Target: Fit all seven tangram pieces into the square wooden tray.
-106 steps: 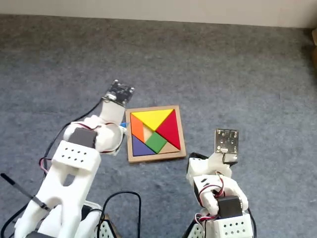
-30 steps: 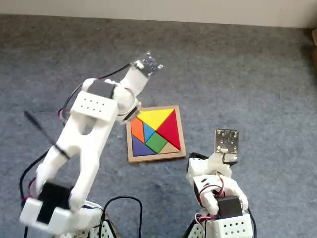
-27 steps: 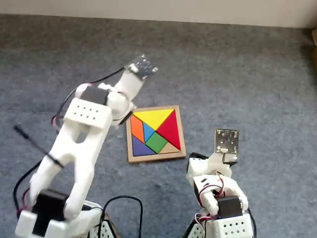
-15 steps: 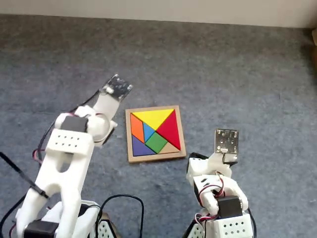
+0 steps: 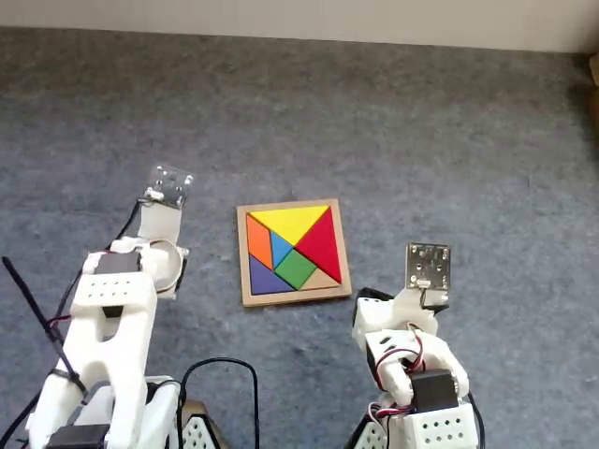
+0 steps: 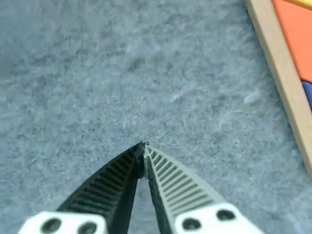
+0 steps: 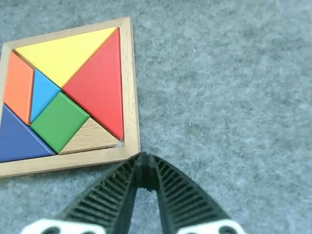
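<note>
Tray (image 5: 292, 299): square, wooden, lying flat on the grey carpet (image 5: 449, 131) near the middle of the high view.

Contents, by clock face within the tray:
- yellow triangle (image 5: 288, 223) at 12
- red triangle (image 5: 323, 245) at 3
- orange piece (image 5: 257, 243) at 9
- light blue triangle (image 5: 280, 249) just 9-side of centre
- green square (image 5: 296, 269) toward 6
- dark blue triangle (image 5: 264, 279) at 7
- bare-wood triangle (image 5: 323, 278) at 5

All lie flush, edges touching, with no gap evident. The bare-wood triangle reads as the seventh piece. I cannot wholly rule out that it is exposed tray floor.

Left arm (image 5: 112, 299) stands at 9 o'clock of the tray, apart from it. Left pincer (image 6: 143, 148): jaws closed tip to tip, gripping nothing, over carpet with the tray rim at the view's edge.

Right arm (image 5: 412, 351) stands at about 4 o'clock of the tray, near it. Right pincer (image 7: 144, 163): jaws closed, gripping nothing, just outside the tray's rim near the corner with the bare-wood triangle.

Assessment: the fitting step appears complete; neither pincer carries a piece. The next move, if any, calls only for confirming that the 5 o'clock triangle is seated, with both arms kept off the tray so nothing is nudged.
</note>
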Controlling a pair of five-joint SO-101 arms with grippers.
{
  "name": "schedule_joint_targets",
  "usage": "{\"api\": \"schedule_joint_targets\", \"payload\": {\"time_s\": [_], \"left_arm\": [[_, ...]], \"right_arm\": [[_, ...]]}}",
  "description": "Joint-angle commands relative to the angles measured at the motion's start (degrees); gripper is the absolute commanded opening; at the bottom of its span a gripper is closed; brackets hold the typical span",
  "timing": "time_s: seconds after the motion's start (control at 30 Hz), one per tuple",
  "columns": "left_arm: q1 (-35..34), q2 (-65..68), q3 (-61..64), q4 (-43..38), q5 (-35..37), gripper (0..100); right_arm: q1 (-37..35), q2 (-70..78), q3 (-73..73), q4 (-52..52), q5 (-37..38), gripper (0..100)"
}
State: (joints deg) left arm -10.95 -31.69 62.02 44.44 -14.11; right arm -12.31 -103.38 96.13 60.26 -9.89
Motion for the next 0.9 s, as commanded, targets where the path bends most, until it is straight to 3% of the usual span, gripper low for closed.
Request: {"api": "schedule_joint_targets", "payload": {"time_s": [0.0,0.33,0.53,0.87], "left_arm": [[-0.92,-1.71,0.57,-2.11,1.05,1],[-0.92,-2.86,1.36,-2.29,3.08,1],[-0.92,-14.02,9.54,-7.03,3.78,1],[-0.57,-26.15,16.4,-7.21,3.78,1]], "right_arm": [[0.92,0.4,7.78,0.48,0.62,0.4],[0.92,0.4,7.78,0.48,0.62,0.4],[0.92,0.4,7.78,0.48,0.62,0.4],[0.92,0.4,7.78,0.48,0.62,0.4]]}}
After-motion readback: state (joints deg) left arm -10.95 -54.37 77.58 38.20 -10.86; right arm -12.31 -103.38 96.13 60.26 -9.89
